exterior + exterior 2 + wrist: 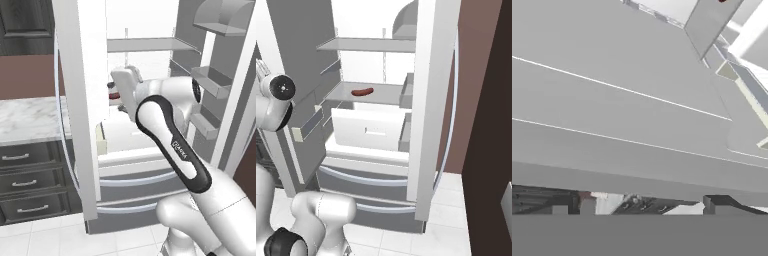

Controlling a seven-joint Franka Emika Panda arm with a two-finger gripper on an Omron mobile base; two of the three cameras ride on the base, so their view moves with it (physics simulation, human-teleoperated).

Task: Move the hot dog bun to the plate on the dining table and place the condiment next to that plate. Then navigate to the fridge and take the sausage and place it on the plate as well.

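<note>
One sausage (362,91) is seen on the middle shelf (376,95) of the open fridge (426,100), upper left of centre in the right base view. The gripper (644,205) stands wide and empty — fingers are best brought level along the shelf. The white drawer (368,129) below and the door bins (212,80) crowd the reach.

Left base view looks from behind the arm into the open tall grey stainless fridge (150,165), close up, its left door edge-on. Right base view faces the same lit shelves (371,93) from the other side. Hand view presses tilted against pale grey fridge panels (622,115), very near.
</note>
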